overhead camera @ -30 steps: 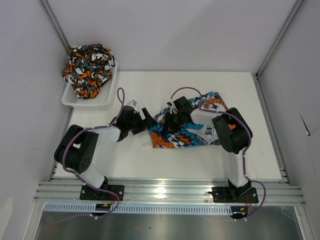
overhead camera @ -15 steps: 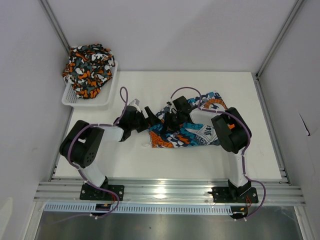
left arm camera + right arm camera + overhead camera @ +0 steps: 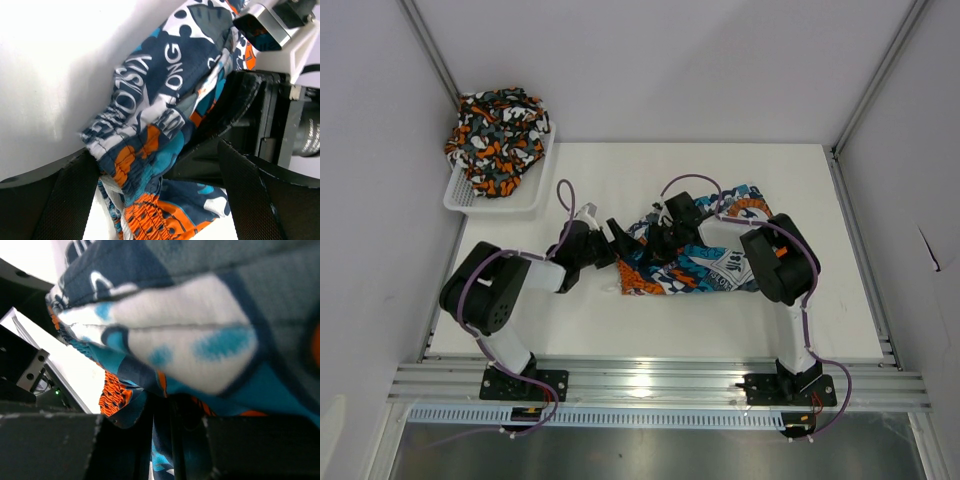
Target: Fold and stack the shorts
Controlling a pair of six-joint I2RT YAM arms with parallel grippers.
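The teal-blue, orange and white patchwork shorts (image 3: 695,262) lie crumpled mid-table. My right gripper (image 3: 665,237) is shut on a fold of this cloth, which fills the right wrist view (image 3: 165,330) and runs down between the dark fingers (image 3: 50,445). My left gripper (image 3: 617,238) stands open at the shorts' left end. In the left wrist view the gathered waistband (image 3: 135,150) sits between the wide-apart fingers (image 3: 70,200), with the right gripper's body (image 3: 270,100) just beyond. The camouflage shorts (image 3: 498,128) are bunched in the basket.
The white mesh basket (image 3: 492,196) stands at the table's back left corner. Both arms' purple cables loop above the table. Aluminium frame posts and white walls close in the table on the left, right and back.
My left gripper has slid right, closer onto the waistband at the shorts' left end, with its arm pulled in. The right gripper and the cloth have barely moved.
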